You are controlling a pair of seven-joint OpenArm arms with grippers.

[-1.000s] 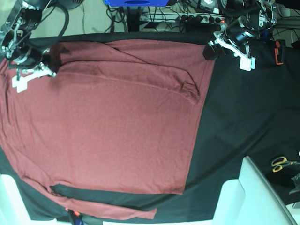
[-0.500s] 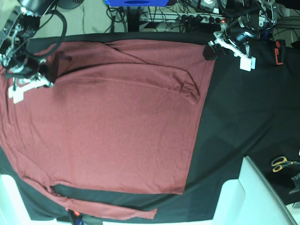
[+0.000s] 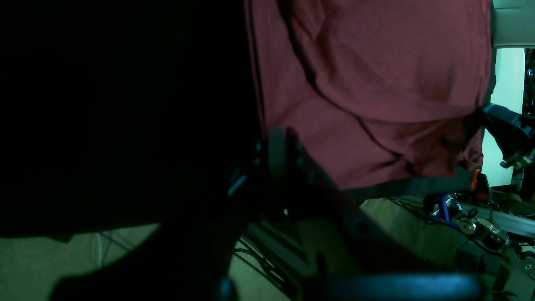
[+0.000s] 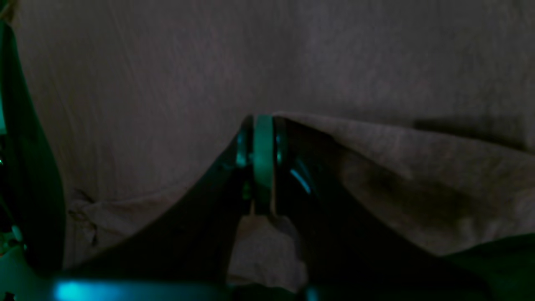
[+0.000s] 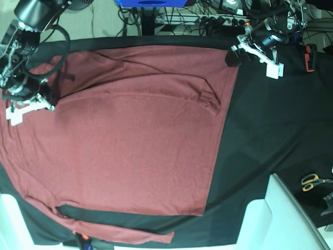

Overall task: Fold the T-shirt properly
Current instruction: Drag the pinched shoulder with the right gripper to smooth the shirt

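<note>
The shirt lies spread across the table, its far-left edge pinched in the right gripper, apparently thinly, so it may slip; the left gripper is closed on the shirt's top-right corner.

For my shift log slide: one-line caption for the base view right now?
Maroon T-shirt spread on the black table cloth; right gripper at its far-left edge, left gripper at its top-right corner.

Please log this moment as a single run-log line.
task: fold T-shirt | right end effector: shut on T-shirt, at far-left edge | left end effector: shut on T-shirt, at top-right corner
</note>
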